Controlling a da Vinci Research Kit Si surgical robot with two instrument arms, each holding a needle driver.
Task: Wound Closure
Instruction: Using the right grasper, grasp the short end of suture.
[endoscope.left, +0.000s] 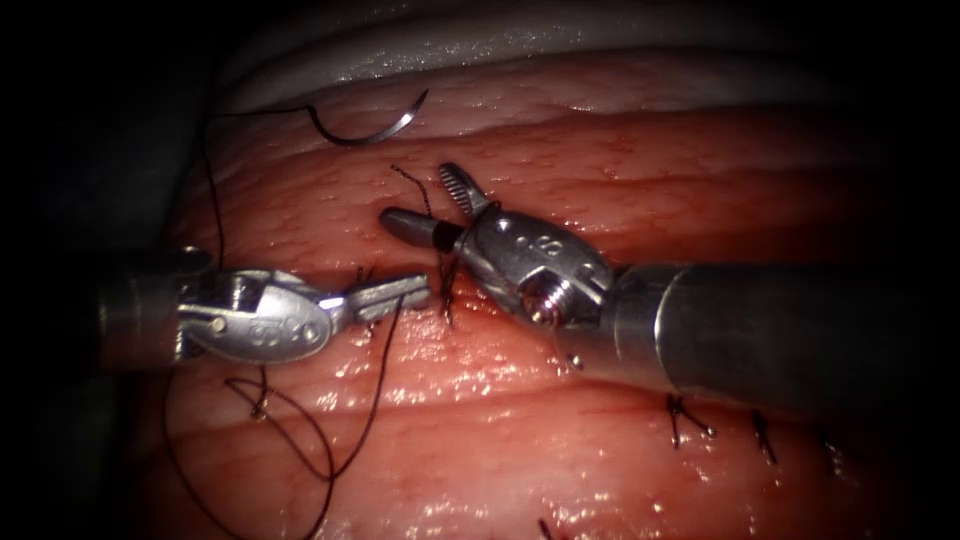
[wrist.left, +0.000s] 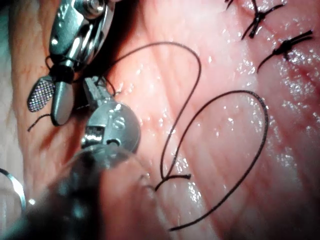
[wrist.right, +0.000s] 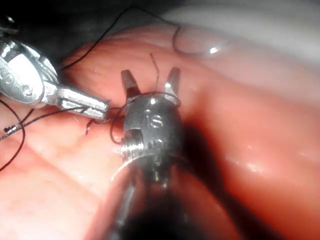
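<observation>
The curved needle lies loose on the tissue at the upper left, outside the tissue and held by neither tool. Its dark thread runs down the left side and loops below the left tool. The left tool comes in from the left, shut on the thread beside the stitch. The right tool stands open just above it, with thread wrapped around the base of its jaws and a short thread end between them. In the right wrist view the right tool gapes around that thread end.
Finished stitches sit along the cut at the lower right, under the right tool's shaft. Slack thread loops lie on the tissue near the left tool. Pale tissue edge borders the top.
</observation>
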